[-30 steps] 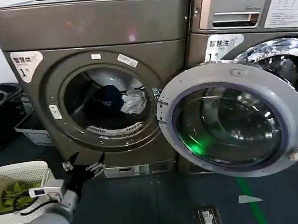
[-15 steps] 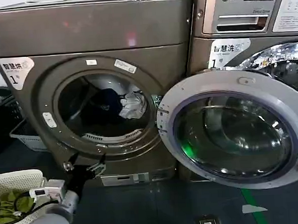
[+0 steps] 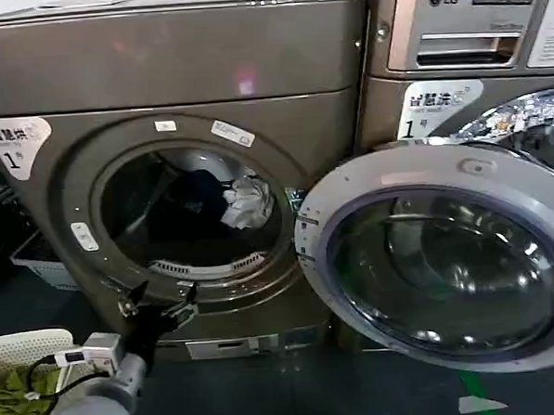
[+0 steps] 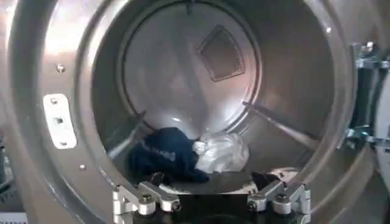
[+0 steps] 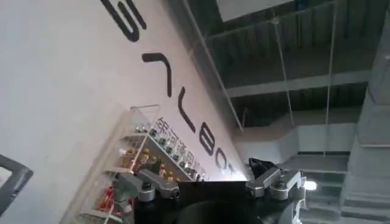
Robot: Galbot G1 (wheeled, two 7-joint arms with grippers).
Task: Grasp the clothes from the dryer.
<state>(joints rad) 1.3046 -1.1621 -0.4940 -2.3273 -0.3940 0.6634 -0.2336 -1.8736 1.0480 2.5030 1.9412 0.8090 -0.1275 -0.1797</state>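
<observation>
Dryer (image 3: 177,73): bronze-brown front-loader, door (image 3: 437,255) swung wide to the right, drum exposed. Clothes (image 4: 189,155): navy garment and white-grey garment touching, lying low in the drum toward the back. Left hand (image 3: 157,307): fingers apart, empty, poised just outside the porthole's lower rim. Right hand (image 5: 210,185): pointed at a lettered wall and ceiling, fingers seemingly apart. Basket (image 3: 24,346): white, holding olive-green cloth (image 3: 13,393), on the floor at left.

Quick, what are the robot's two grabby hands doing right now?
Left gripper: open, empty, at the dryer opening.
Right gripper: open, holding nothing.
</observation>
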